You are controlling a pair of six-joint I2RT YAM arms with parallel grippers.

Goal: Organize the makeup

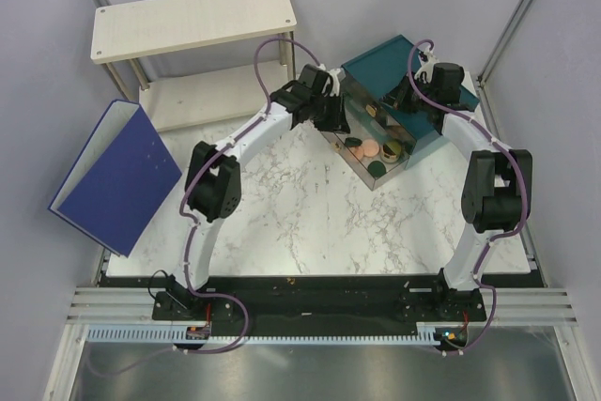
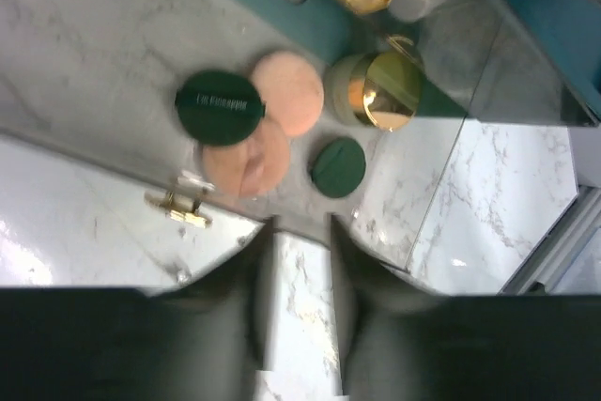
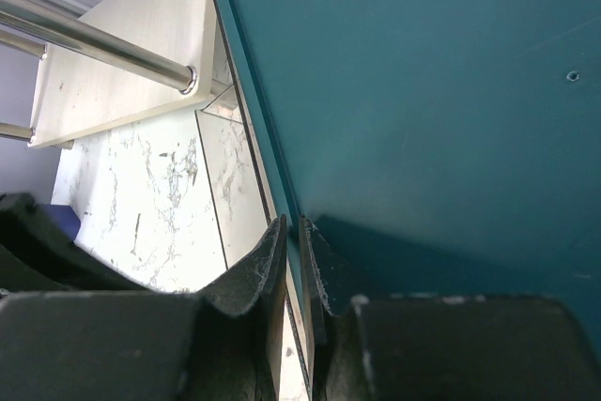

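Our left claw is parted and empty. Just beyond its fingertips, inside the clear plastic drawer, lie dark green round lids, peach-pink round compacts and a gold-rimmed round tin. Our right claw pinches the rim of the teal drawer box.

This looks like a robot test lab, not a home. The left arm and right arm are bolted to a black plate on aluminium rails at 6 o'clock. Purple cables trail from the arms, and bare grey walls close in the marble-patterned table. On the table are a white shelf at 11, a blue binder at 9, and a teal drawer box with makeup at 1.
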